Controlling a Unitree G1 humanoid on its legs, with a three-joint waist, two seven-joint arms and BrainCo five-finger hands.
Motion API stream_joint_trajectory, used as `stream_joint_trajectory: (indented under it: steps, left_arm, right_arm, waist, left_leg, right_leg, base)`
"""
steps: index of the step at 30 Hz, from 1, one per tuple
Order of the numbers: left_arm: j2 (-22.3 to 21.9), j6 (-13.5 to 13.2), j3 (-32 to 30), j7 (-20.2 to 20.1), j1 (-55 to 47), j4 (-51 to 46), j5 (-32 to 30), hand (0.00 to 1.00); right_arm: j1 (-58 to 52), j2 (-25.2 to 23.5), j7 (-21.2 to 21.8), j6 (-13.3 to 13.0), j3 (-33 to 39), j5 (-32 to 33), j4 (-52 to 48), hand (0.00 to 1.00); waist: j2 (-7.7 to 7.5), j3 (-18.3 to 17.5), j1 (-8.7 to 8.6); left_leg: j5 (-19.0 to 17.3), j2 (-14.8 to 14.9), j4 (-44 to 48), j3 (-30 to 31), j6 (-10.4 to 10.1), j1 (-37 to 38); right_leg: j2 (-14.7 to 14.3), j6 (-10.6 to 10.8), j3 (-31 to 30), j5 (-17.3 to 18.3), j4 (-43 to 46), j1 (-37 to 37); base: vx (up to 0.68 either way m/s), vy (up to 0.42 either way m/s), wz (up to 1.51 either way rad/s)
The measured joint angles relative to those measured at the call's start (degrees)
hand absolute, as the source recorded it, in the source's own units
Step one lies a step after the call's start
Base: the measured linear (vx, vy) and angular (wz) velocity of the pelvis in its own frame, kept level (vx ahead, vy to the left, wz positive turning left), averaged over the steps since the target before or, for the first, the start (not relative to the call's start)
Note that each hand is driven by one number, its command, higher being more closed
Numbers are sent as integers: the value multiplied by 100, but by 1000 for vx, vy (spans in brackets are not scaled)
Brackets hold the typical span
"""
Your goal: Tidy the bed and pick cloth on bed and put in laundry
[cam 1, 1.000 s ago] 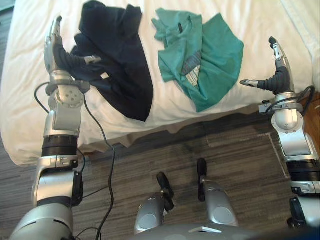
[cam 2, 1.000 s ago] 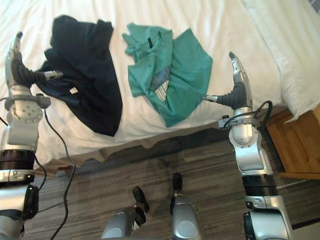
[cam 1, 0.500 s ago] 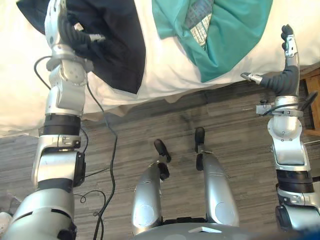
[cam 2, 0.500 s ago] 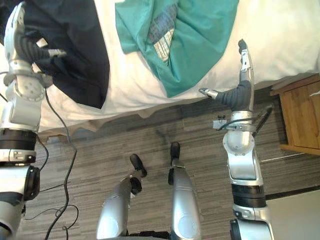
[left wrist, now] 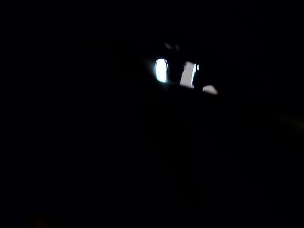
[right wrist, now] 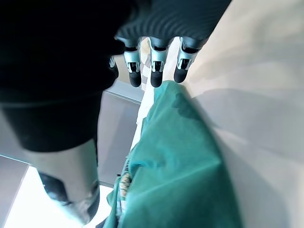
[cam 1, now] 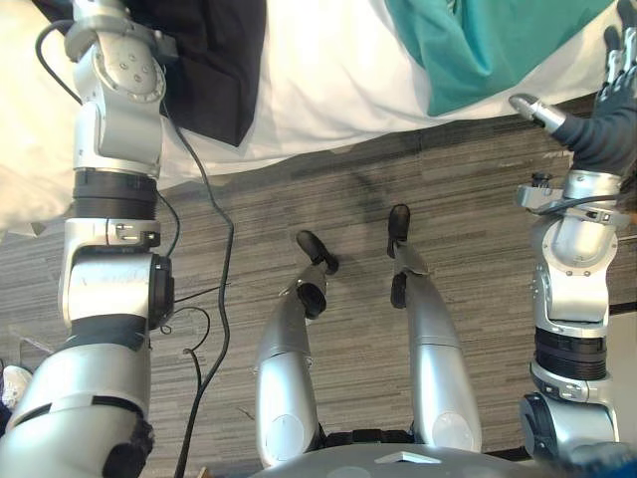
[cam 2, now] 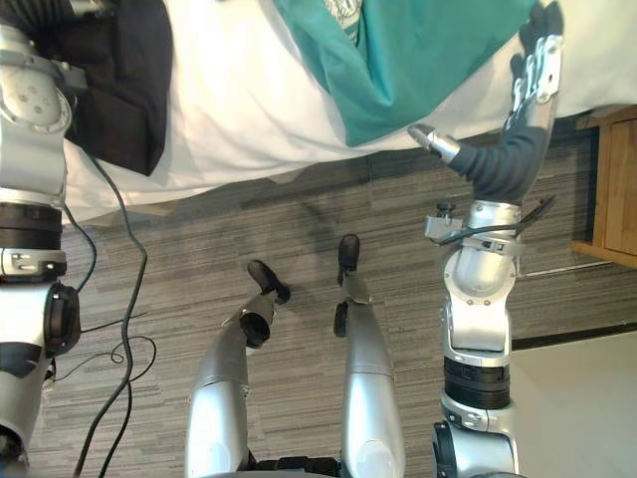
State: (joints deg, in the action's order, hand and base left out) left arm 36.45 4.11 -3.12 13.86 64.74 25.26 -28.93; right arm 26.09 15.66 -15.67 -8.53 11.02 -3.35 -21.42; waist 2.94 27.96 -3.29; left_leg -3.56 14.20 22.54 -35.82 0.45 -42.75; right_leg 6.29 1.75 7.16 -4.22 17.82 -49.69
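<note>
**Both garments on the bed; right hand open and holding nothing, left hand unreadable**

Your two task items both lie on the bed [cam 1: 328, 95], on its white sheet. The black garment [cam 1: 224, 60] is on the robot's left side, with its lower end reaching towards the mattress edge. The green shirt [cam 2: 428, 60] is on the robot's right side, and its lowest corner comes down to that same edge. A strip of bare white sheet keeps the two garments well apart.

Your right hand [cam 2: 518, 129] is raised at the bed's edge, just beside the low corner of the green shirt. Its fingers [cam 2: 537, 60] are straight and point up along the sheet. The thumb [cam 2: 433, 139] is spread wide to the side, towards the shirt's corner. The hand holds nothing. In the right wrist view the fingertips [right wrist: 156, 76] are close over the green cloth [right wrist: 180, 166]. You cannot tell from these views whether they touch it.

Your left hand [cam 2: 45, 12] shows at the top edge of the right eye view, where its dark cover rests against the black garment. The left wrist view is dark apart from a few small bright patches. You cannot tell whether that hand grips anything.

Grey plank floor [cam 1: 299, 199] runs below the bed. A wooden cabinet [cam 2: 619, 189] stands beside the bed on the robot's right.
</note>
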Motion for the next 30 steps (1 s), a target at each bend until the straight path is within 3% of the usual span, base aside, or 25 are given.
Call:
stream_joint_trajectory:
  steps: [5, 9, 11, 14, 17, 21, 25, 30]
  left_arm:
    - [-112, -95, -209, -369, -817, -846, -364, 100]
    - [-501, -408, -266, -839, -2613, -2237, -18, 100]
    - [-768, -734, -421, -1093, -3584, -2769, 746, 100]
    - [-943, -952, -474, -1453, -4566, -3027, 1516, 100]
    - [-1022, -978, -484, -1921, -5699, -3061, 2289, 100]
    - [-1022, -1007, -467, -2457, -7094, -3065, 3669, 100]
    - [-847, -1088, -229, -2759, -7839, -3066, 4609, 100]
    - [-473, -1137, -116, -3007, -8297, -3061, 5345, 100]
  right_arm:
    - [39, 6, 40, -5, 243, 99, -265, 0]
    - [-58, 118, 47, -17, 426, 74, -351, 0]
    - [-102, 371, 90, -28, 421, -33, -295, 0]
    - [20, 686, 212, -26, 392, -185, 238, 0]
    - [296, 1217, 306, 34, 288, -413, 996, 0]
    - [853, 2121, 435, 148, -130, -547, 2313, 0]
    - [1395, 2661, 488, 194, -694, -626, 3328, 0]
    - [2106, 3480, 589, 196, -1406, -710, 4612, 0]
  waist:
    - [0, 0, 23]
    - [42, -25, 102]
    - [58, -81, 130]
    - [89, -349, 185]
    - [204, -593, 250]
    - [248, -620, 287]
    - [317, -645, 351]
    - [645, -626, 450]
  left_leg:
    - [-27, -6, -49, -26, 42, 112]
    - [107, -168, -482, 26, 42, 647]
    - [294, -309, -814, 127, 15, 856]
    - [531, -440, -1230, 224, -33, 978]
    - [782, -556, -1654, 349, -58, 1092]
    - [1102, -685, -2157, 661, -114, 1298]
    - [1294, -800, -2475, 902, -223, 1371]
    - [1517, -927, -2805, 1221, -233, 1311]
  right_leg:
    - [-4, 17, 0, -17, -58, 121]
    - [32, -15, 102, 50, -165, 612]
    - [83, -23, 218, 126, -177, 768]
    - [105, -44, 337, 168, -224, 826]
    - [109, -55, 471, 174, -325, 900]
    - [103, -67, 649, 178, -427, 1066]
    - [124, -71, 740, 128, -536, 1105]
    - [175, -46, 908, 28, -709, 1115]
  base:
    - [2, -13, -3]
    - [40, -38, 8]
    - [55, -53, 30]
    - [74, -88, 26]
    - [74, -81, 19]
    - [67, -70, 22]
    - [32, -32, 16]
    - [19, 17, 23]
